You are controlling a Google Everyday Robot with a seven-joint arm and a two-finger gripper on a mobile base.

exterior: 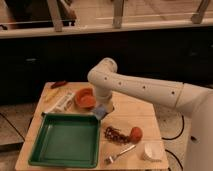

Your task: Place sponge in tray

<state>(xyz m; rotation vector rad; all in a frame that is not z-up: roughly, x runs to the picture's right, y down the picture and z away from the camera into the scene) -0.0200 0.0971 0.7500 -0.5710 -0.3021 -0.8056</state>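
We see the sponge (101,112), small & light blue, pinched in the gripper (104,107), which is clenched on it from above. It sits right at the tray's (60,118) 1 o'clock corner, over the rim there. Whether it touches the rim or hangs just clear, we can't tell. The tray is green, squarish, shallow w/ a raised rim, and takes up the 7 o'clock part of the wooden table (135,112).

From the gripper the white arm (140,89) rises to a bulky elbow at approx 12 o'clock of the sponge. It then runs toward 3 o'clock to the robot body at the right edge.

Round the sponge:
- **10 o'clock:** an orange bowl (85,99) just beside it, near the tray's far rim but apart from it.
- **Past the bowl, 9 to 10 o'clock:** a white packet (62,102) lying diagonal, a yellow item (52,95) beside that, and a small red thing (58,84) by the table's far edge.
- **4 o'clock:** an orange fruit (136,133) w/ a dark reddish-brown cluster (115,134) on its 9 o'clock side, touching or just beside it.
- **Further out, 5 o'clock:** a fork (120,154) lying diagonal near the tray's right rim, and a white cup (150,151) standing near the table's near-right corner.

Behind the table, at 12 o'clock, are dark cabinets (45,55).
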